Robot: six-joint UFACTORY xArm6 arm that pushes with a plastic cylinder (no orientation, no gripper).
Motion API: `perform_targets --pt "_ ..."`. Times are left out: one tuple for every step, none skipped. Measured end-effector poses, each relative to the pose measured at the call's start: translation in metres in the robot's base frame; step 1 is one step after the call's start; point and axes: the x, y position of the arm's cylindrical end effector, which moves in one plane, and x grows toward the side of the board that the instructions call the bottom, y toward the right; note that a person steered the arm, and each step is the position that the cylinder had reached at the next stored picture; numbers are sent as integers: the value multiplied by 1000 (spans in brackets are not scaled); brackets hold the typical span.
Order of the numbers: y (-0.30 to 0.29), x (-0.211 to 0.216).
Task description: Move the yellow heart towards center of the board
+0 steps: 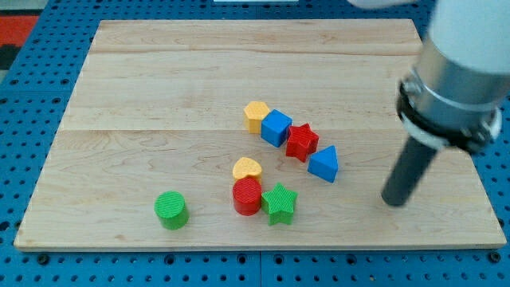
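The wooden board (159, 88) fills most of the view, a pale plank surface lying on a blue pegboard table (24, 96). From the view's top right comes the arm (458, 76), a broad grey and white body with a dark collar, blurred at its upper part. Below it the dark rod slants down and to the view's left, and my tip (392, 199) rests at the board's surface near the view's right edge. There is nothing on it to open or close; it is a plain rod, and it holds nothing and touches no block.

The blocks lie to the view's left of my tip, in two groups. In the upper group a blue cube (276, 127) stands touching a yellow block (256, 115) of rounded, many-sided shape on its left, with a red star (302, 141) just beside it on the right, and then a blue triangle (323, 164), the block nearest my tip yet apart from it.

In the lower group the yellow heart (247, 168) lies a little below the board's middle, touching the red cylinder (248, 196) just beneath it. A green star (280, 202) sits against that cylinder's right side. A green cylinder (170, 210) stands alone, well apart at the view's lower left.
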Motion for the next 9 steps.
perform_targets --pt "-42 33" --pt "-105 37" --pt "-120 36" --pt "-135 34" --pt "-128 15" --pt "-147 2" --pt "-179 2" --pt "-189 2" --pt "-194 1"
